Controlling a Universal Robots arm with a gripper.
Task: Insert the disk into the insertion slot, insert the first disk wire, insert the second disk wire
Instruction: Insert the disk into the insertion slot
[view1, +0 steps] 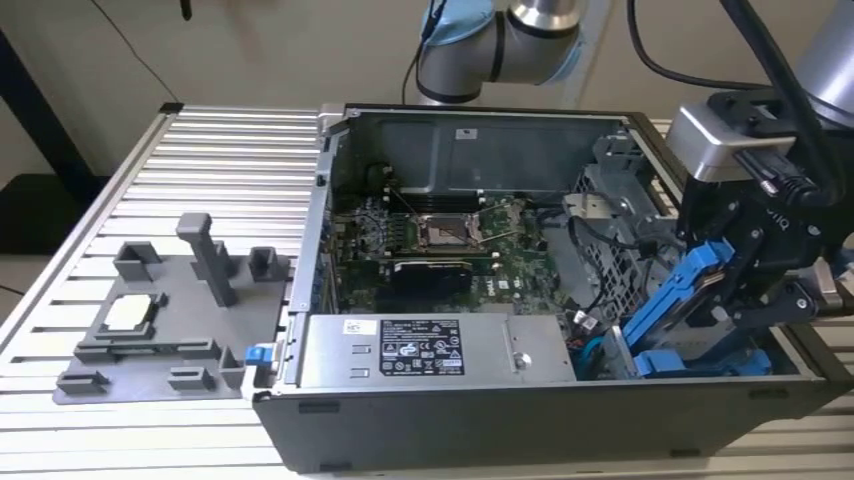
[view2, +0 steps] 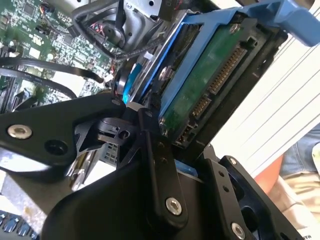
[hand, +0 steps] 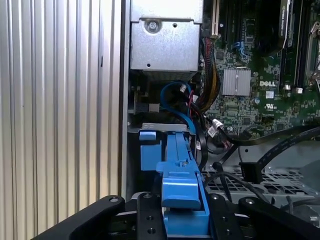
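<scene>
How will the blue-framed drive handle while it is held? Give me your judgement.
The drive looks stiff: it is a flat metal body in a blue plastic frame, clamped by the tool without bending. It is probably heavy for its size, so it could pivot if gripped loosely. Its bare green circuit board and connector pins suggest it is fragile there.

The disk (view1: 695, 300), a hard drive in a bright blue plastic carrier, stands on edge, steeply tilted, in the chassis corner at the exterior view's right. In the second wrist view its green circuit-board face and connector row are exposed. Its lower end points into the insertion slot (hand: 160, 127), a grey sheet-metal bay; it is not seated.
</scene>
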